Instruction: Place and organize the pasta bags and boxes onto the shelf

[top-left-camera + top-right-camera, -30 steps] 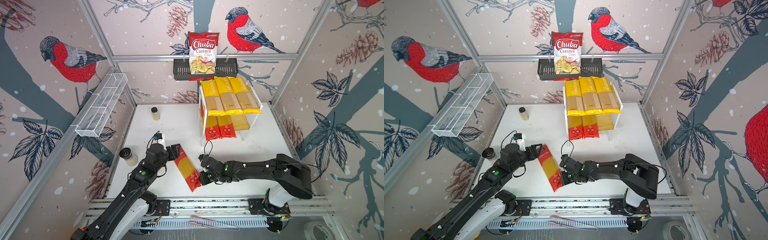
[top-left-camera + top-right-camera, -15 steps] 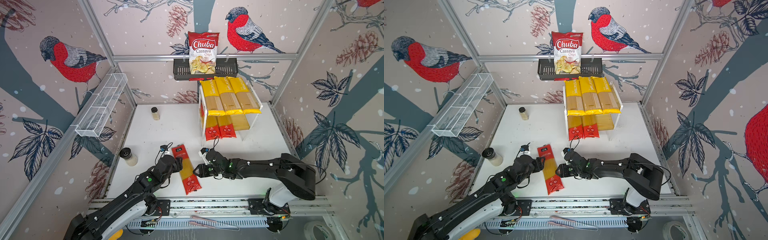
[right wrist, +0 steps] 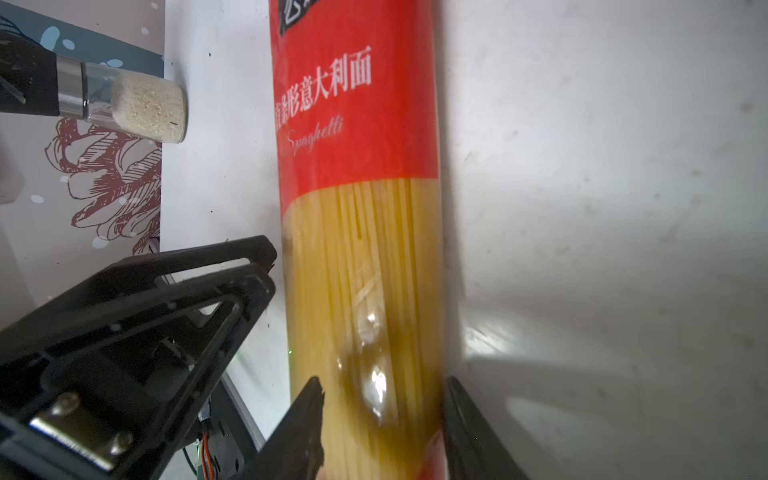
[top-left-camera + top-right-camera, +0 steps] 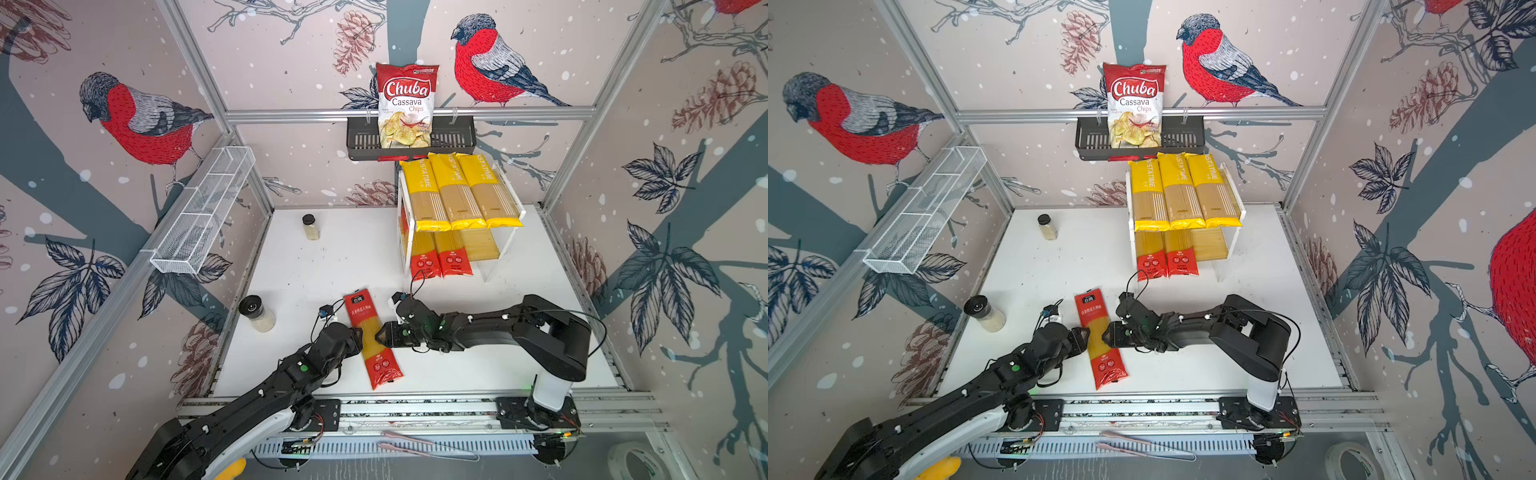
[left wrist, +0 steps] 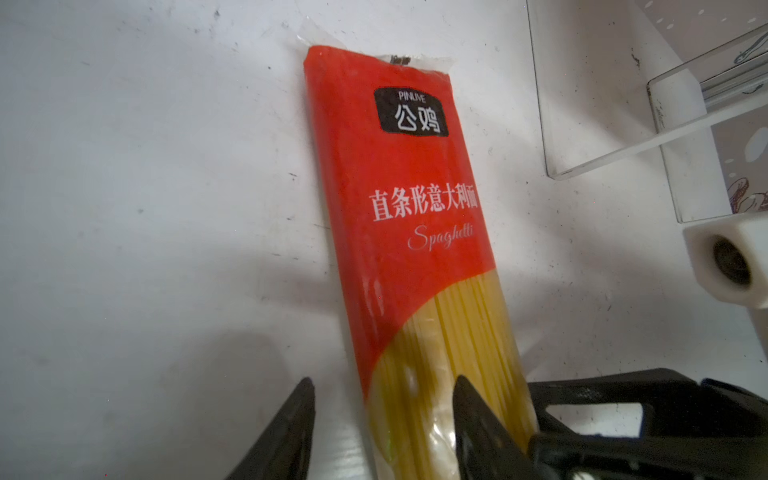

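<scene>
The black left arm (image 4: 286, 376) and right arm (image 4: 490, 326) have white base links (image 4: 550, 390) and thin black cables (image 4: 411, 284); the left gripper (image 3: 272, 266) shows triangular frames and silver screws (image 3: 66, 401).

Red spaghetti pack (image 5: 411, 232) is running off the frame edge in the left wrist view, so its near end is not showing. Left gripper (image 5: 384, 380) fingers are getting cropped there too; one is overlapping the pack's clear part, contact unclear. In the right wrist view the pack is getting cut at both ends, the black label is cropped and the near stretch is blurring. Right gripper (image 3: 383, 380) fingers are flanking it; whether they are pressing, cannot tell. Spice grinder (image 3: 141, 104) is losing its cap to the frame edge. In both top views the upper board of the shelf (image 4: 484, 245) is covering the far ends of two red packs (image 4: 424, 262). Their print is reading too small.
</scene>
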